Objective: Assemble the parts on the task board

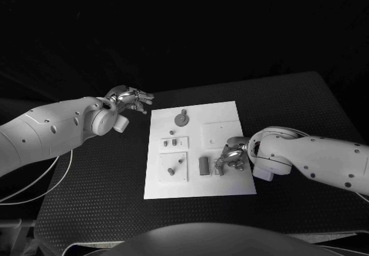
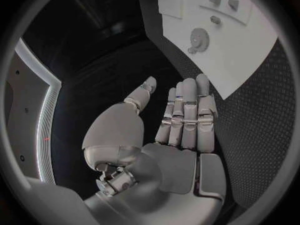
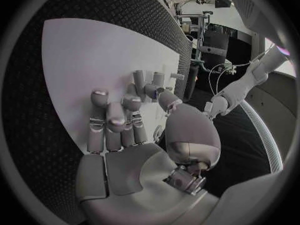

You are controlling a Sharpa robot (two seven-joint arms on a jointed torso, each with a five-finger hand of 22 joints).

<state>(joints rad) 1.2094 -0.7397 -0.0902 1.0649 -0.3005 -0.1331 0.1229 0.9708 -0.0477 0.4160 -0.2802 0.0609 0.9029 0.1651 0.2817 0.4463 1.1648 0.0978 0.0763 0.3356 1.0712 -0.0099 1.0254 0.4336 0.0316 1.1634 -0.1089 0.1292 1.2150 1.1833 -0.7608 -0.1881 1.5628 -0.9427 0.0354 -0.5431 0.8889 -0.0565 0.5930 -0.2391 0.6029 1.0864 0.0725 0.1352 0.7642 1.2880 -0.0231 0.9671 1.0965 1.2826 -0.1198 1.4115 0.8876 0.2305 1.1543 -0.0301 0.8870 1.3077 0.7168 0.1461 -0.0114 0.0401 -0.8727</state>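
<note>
Our left hand (image 1: 129, 99) hovers over bare textured black table (image 1: 92, 176) beyond the task board's (image 1: 227, 114) far-left corner, fingers extended and apart, holding nothing. The flat white board carries a round gear (image 1: 181, 119), small pegs (image 1: 170, 171) and a block (image 1: 203, 165). Near its right edge our right hand (image 1: 231, 157) rests low, fingers curled; we cannot tell whether it grips anything.

Both arms are clad in smooth white rounded shells dotted with small dark screw heads, each ending in a round wrist housing. The left robot hand (image 1: 130, 100) and the right robot hand (image 1: 231, 158) are silver metal, with segmented fingers, a bulbous thumb base and flat plated palms. A thin pale cable (image 1: 48, 176) loops beneath the left arm.
</note>
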